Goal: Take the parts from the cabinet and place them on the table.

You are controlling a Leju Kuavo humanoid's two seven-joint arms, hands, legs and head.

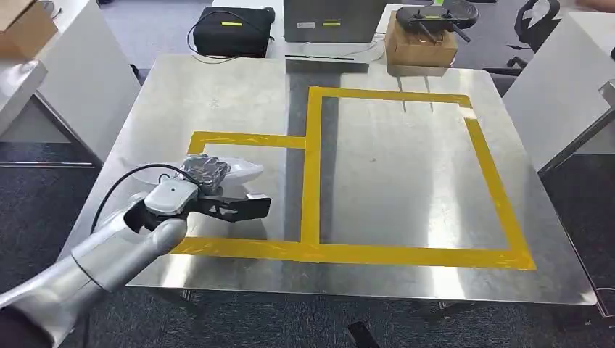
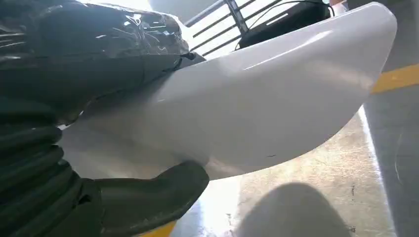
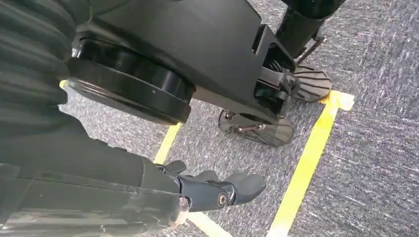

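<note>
Already your left hand (image 1: 205, 174) grips the white part (image 1: 236, 170) low over the table (image 1: 406, 167), inside the small yellow-taped box, its long axis pointing rightward, while your right hand (image 3: 212, 190) hangs empty.

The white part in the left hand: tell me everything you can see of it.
The white part is a smooth, glossy, curved shell that looks like moulded plastic, broad at one end and tapering towards the other. The left hand holds it over the steel table, above the small yellow-taped box at the table's left. In the left wrist view the thumb lies under its edge and the wrapped fingers lie over it. Whether it touches the table cannot be told.
</note>
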